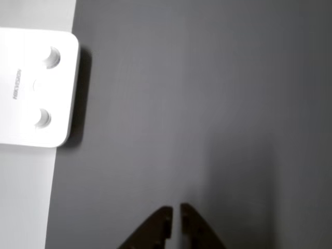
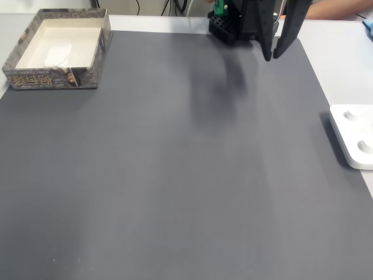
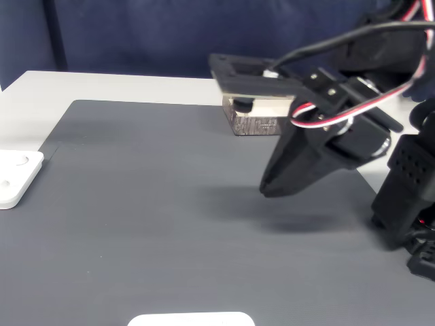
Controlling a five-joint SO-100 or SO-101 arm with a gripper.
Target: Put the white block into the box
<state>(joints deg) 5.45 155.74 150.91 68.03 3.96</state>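
Above the dark mat (image 2: 175,163) on the bench, the claw (image 1: 176,210) hangs nearly closed and empty, apparently done, since the white block (image 2: 58,55) lies inside the box (image 2: 55,79).

We see a wide bare stretch of dark mat (image 2: 175,175) open across its middle. In a fixed view the box (image 2: 58,49) stands at the far left corner, and a white device (image 2: 352,137) sits at the right edge, half off the mat. The gripper (image 2: 273,51) hangs above the far edge, well apart from both.
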